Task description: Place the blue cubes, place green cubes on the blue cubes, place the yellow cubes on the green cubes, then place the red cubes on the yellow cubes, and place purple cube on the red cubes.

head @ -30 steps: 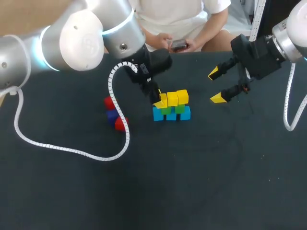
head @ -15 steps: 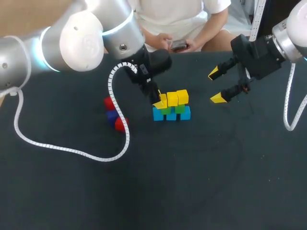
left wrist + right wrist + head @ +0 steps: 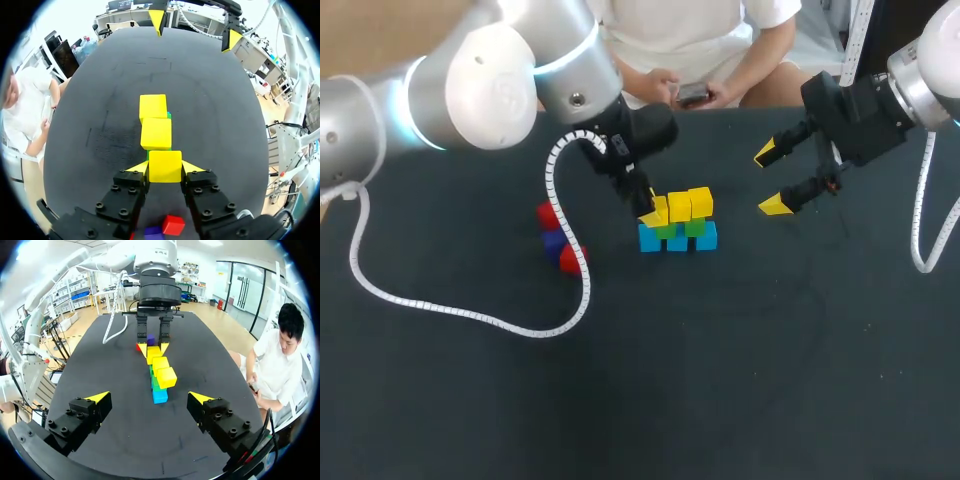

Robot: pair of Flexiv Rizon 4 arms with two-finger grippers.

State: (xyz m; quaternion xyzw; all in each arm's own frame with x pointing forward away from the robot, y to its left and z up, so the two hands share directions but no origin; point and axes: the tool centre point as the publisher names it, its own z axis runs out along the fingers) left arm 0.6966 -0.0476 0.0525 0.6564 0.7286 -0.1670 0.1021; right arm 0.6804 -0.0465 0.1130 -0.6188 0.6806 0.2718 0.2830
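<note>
Nothing had shifted across the last second. Both arms and every cube in the head view stood where they had been.

The left gripper (image 3: 651, 214) was closed on the end yellow cube (image 3: 165, 165). Its two yellow tips pressed the cube from opposite sides, and the cube sat level on the stack at the stack's 9 o'clock end. The right gripper (image 3: 772, 179) hung with its fingers spread wide and nothing between them, at about 2 o'clock from the stack and well apart from it.

The count was three yellow cubes (image 3: 680, 207) in a row as the top layer, the held one among them. Three blue cubes (image 3: 677, 241) lay in a row on the black table (image 3: 740, 380) as the bottom layer. Two green cubes (image 3: 695, 227) showed between those layers. Whether a third lay under the held end could not be told.

Two red cubes (image 3: 548, 214) and one purple cube (image 3: 554, 243) sat on the table at 9 o'clock from the stack, close together, with the purple one between the reds. In the left wrist view they lay under the gripper, behind its fingers.

A white cable (image 3: 470, 315) from the left arm looped over the table at 8 o'clock from the stack, and its upper run passed in front of the loose cubes.
</note>
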